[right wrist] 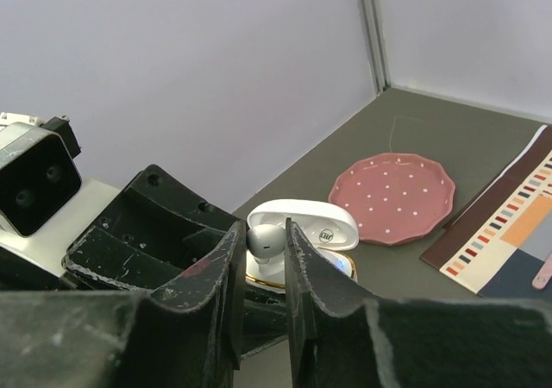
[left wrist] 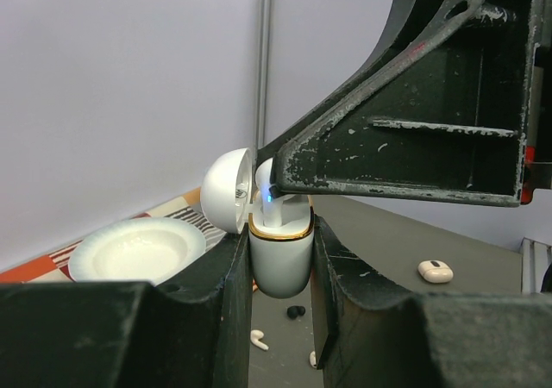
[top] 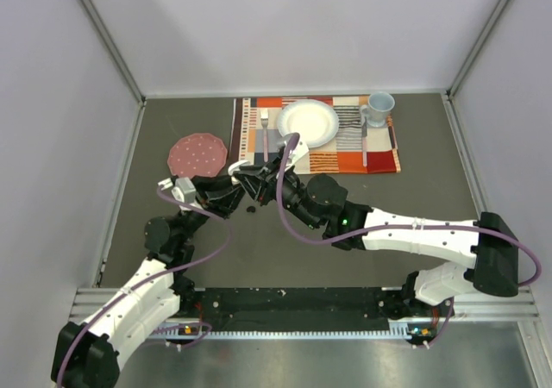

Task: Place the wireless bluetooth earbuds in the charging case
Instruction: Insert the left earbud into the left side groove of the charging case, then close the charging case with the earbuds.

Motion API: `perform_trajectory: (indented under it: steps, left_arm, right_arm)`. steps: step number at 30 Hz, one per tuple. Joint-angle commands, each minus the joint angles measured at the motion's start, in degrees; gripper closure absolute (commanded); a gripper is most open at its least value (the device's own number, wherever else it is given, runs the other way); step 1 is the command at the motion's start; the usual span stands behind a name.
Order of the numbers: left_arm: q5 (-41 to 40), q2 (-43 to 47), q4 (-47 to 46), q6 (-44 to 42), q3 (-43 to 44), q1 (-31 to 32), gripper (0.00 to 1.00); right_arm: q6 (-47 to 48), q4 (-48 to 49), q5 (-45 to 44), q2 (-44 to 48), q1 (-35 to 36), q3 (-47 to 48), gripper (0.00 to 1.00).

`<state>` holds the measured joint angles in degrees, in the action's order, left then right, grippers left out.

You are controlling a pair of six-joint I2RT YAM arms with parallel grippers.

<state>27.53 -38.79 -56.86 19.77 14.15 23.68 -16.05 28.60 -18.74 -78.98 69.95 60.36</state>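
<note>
White earbud (right wrist: 264, 240), pinched in my right claw (right wrist: 262, 254), stem down, directly over the open charging case (right wrist: 317, 231) just below, clamped upright by my left claw (left wrist: 280, 272)

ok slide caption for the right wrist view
Right gripper holds a white earbud at the mouth of the open case clamped in the left gripper
</note>
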Motion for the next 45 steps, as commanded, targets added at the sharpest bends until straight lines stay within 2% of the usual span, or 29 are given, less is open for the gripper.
perform_trajectory:
  steps: [1, 3, 5, 9, 27, 32, 36, 44, 45]
  left_arm:
    - [-1.2, 1.1, -4.1, -0.5, 2.2, 0.1, 1.0]
    - [-1.0, 0.9, -4.0, -0.4, 2.2, 0.0, 1.0]
    - [-0.8, 0.8, -3.9, -0.3, 2.2, 0.0, 1.0]
    - [-0.5, 1.1, -3.2, -0.6, 2.0, 0.0, 1.0]
    - [-0.4, 1.7, -2.0, -0.9, 1.8, 0.0, 1.0]
    - [0.3, 2.0, -1.0, -1.4, 1.7, 0.1, 1.0]
    - [3.1, 1.7, -0.2, -0.7, 2.2, 0.0, 1.0]
    - [14.4, -2.5, 0.2, -0.6, 5.4, 0.1, 1.0]
    - [15.8, -3.0, 0.0, -1.0, 5.9, 0.1, 1.0]
  right_arm:
    - [2.0, -1.3, 0.3, 1.1, -0.1, -0.8, 0.77]
    - [2.1, -1.4, 0.3, 1.2, -0.1, -0.7, 0.74]
    - [2.4, -2.5, 0.5, 1.2, -0.1, 0.5, 0.66]
    - [2.3, -8.6, 1.6, 1.3, 0.0, 4.8, 0.57]
    - [3.6, -8.3, 4.8, 4.2, -0.3, 9.4, 0.47]
    - [3.8, -9.0, 1.4, 5.3, -0.7, 10.1, 0.4]
    - [0.3, -16.0, -6.4, 5.6, -2.4, 12.6, 0.2]
    - [-7.9, -32.8, -0.1, 4.4, -10.6, 17.4, 0.15]
    - [-8.0, -33.9, 2.7, 4.1, -11.4, 17.9, 0.15]
